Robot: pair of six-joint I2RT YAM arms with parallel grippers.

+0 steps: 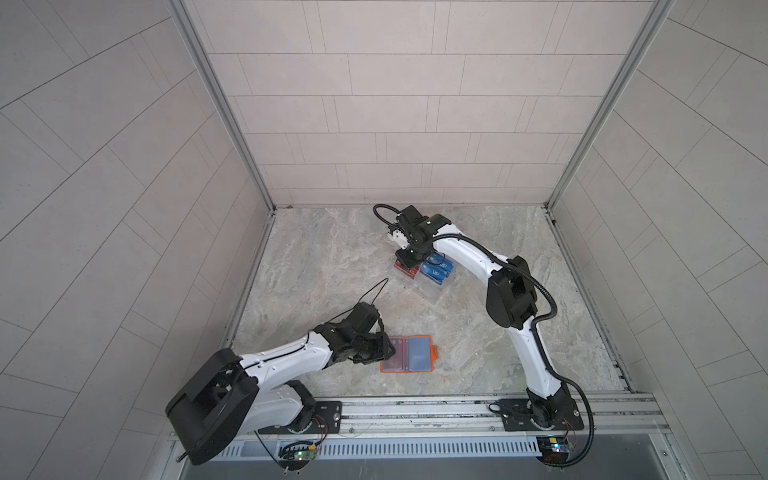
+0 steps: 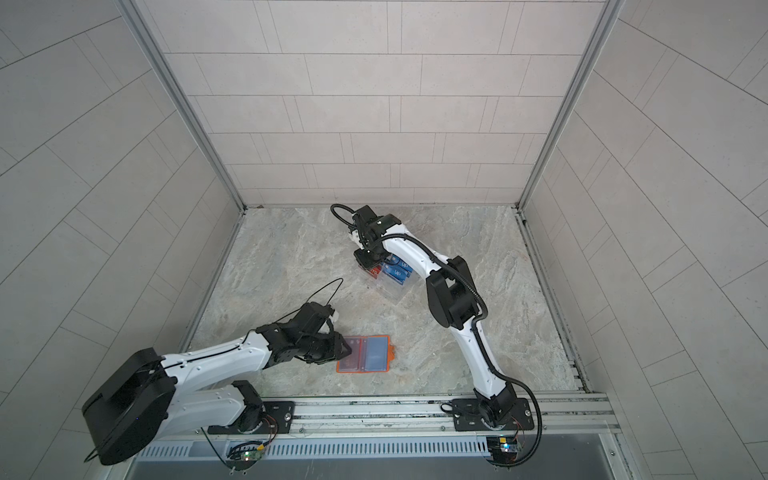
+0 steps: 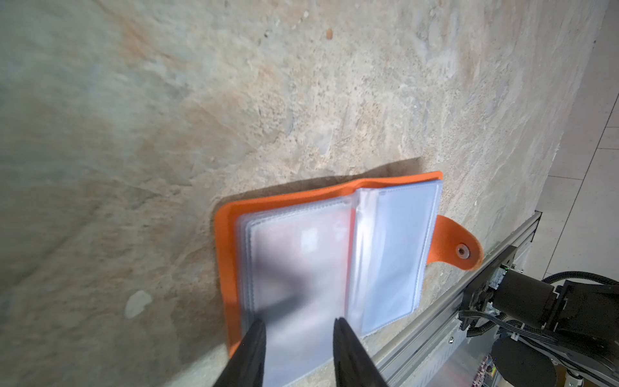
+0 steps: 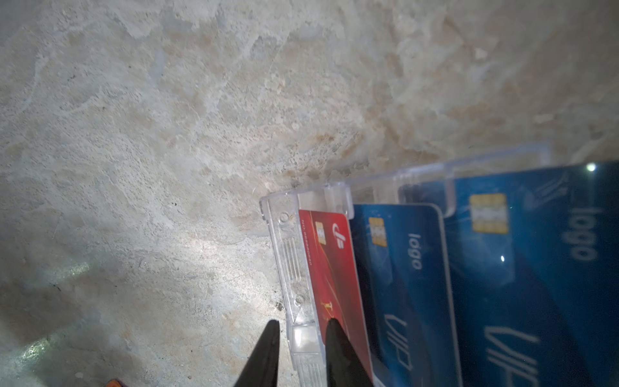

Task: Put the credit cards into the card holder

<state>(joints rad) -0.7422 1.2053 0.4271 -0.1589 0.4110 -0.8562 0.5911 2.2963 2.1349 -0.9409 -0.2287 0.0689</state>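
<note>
Now your right gripper (image 4: 303,321), released, straddles the clear stand (image 4: 290,254) wall. The red card (image 4: 331,268) lies just inside it, long axis running from back left to front right.

Closed in by pale tiled walls (image 1: 374,104) with silver corner posts (image 1: 220,104); floored by a mottled grey-beige stone table (image 1: 332,257), edged in front by an aluminium rail (image 1: 415,409).

Tally, standing at the bench. Left gripper (image 3: 298,323) plus right gripper (image 4: 301,323): two. Card holder (image 1: 433,353), lower centre of the frame: one. Clear stand (image 4: 288,268): one. Seen close in the stand: red card (image 4: 331,268), one; blue cards (image 4: 402,284), two. Stand's full count unreadable from above.
</note>
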